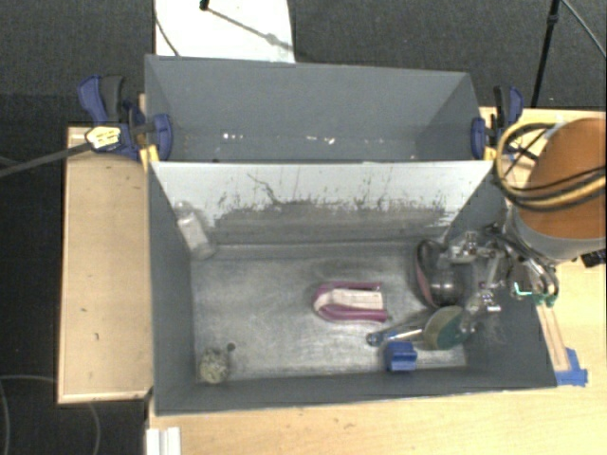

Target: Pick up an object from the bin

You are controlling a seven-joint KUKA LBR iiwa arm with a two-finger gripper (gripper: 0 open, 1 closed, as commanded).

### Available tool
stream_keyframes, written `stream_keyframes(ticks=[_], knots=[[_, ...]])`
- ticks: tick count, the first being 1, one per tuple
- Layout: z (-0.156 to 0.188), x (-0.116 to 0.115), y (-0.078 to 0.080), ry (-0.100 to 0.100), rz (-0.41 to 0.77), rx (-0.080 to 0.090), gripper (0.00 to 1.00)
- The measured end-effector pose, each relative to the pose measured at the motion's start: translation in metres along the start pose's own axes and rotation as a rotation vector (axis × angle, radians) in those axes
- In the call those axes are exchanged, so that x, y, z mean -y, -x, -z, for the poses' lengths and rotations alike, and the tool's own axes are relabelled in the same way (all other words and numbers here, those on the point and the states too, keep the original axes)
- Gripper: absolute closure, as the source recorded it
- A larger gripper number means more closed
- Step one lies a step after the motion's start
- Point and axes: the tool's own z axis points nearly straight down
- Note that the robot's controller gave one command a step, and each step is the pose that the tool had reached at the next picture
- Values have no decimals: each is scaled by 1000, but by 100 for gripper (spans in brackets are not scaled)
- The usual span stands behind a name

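Observation:
My gripper (480, 287) hangs low at the right side of the bin, close to the right wall. Just left of it lies a dark round thing with a pinkish rim (430, 273). Below it rests a greenish round piece on a grey handle (438, 329), touching or nearly touching the gripper's lower end. A small blue block (400, 356) lies by the end of that handle, near the front wall. A pink and white oblong thing (350, 303) sits in the middle of the floor, apart from the gripper.
A small pale block (193, 234) lies at the back left corner, and a grey-beige lump (215, 366) at the front left. The arm with its orange cover and cables stands over the bin's right rim.

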Motion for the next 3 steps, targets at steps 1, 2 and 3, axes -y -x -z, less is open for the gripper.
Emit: stream_keyframes(ticks=[1,2,3], knots=[[-106,-14,10,-2,420,2,0],[-103,-35,-26,-6,691,14,0],[-105,-97,-28,-9,855,15,0]])
